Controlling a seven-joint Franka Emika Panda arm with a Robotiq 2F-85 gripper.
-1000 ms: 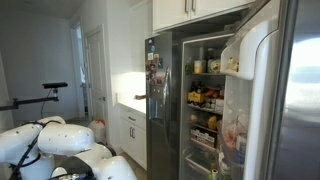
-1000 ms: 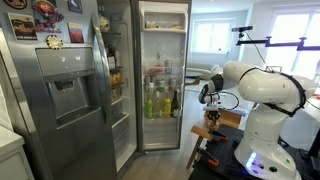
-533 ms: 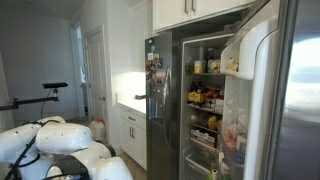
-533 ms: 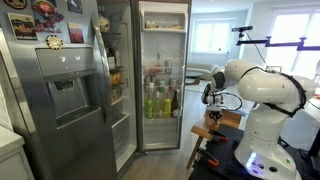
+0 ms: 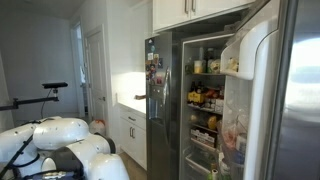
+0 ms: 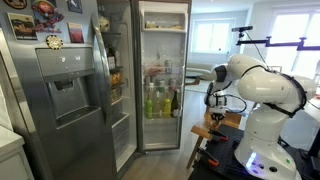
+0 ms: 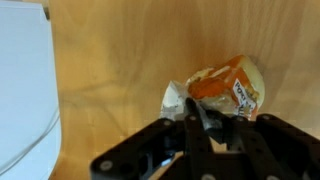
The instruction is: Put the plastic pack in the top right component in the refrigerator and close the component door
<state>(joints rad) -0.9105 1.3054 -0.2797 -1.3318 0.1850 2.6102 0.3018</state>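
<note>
One pack (image 7: 228, 88): crinkled clear plastic, orange and white contents, small label, seen against a wooden top (image 7: 120, 60). Arm (image 6: 258, 82) folded, wrist pointing down, near the open fridge (image 6: 160, 70). Gripper (image 7: 205, 128): fingers drawn nearly together, pinching the pack's near edge.

White upper cabinets (image 5: 195, 10) sit high on the right. Lower and to their left, a white base cabinet (image 5: 131, 132) carries a sunlit countertop (image 5: 128, 100). A white door (image 5: 93, 70) stands far left. In an exterior view, bright windows (image 6: 213, 37) glow far right.
</note>
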